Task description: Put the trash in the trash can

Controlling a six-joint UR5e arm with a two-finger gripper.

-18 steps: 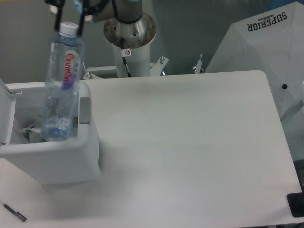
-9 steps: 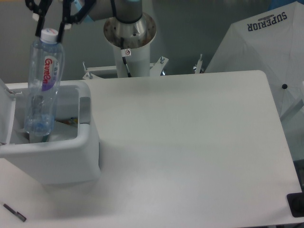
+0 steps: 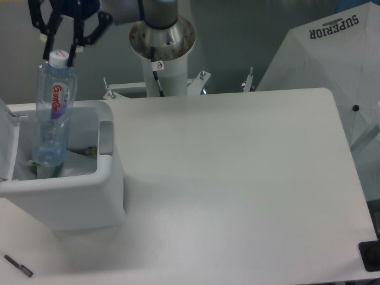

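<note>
The clear water bottle [image 3: 53,113] with red-white label and white cap hangs upright, its lower half inside the white trash can [image 3: 65,196] at the table's left edge. My gripper [image 3: 59,58] is above the can, its fingers [image 3: 73,54] on both sides of the cap, shut on it. The can's lid [image 3: 7,142] stands open at the left. Some pale flat litter [image 3: 80,160] lies inside the can; I cannot tell whether it is the white pouch.
The arm's base column [image 3: 161,47] stands behind the table. An open white umbrella [image 3: 332,65] lies at the right rear. A small dark pen-like object [image 3: 18,265] lies at the front left, and a black object [image 3: 371,255] sits at the front right corner.
My gripper has carried the bottle left and down over the trash can. The bottle's lower part now sits deeper in the can.
</note>
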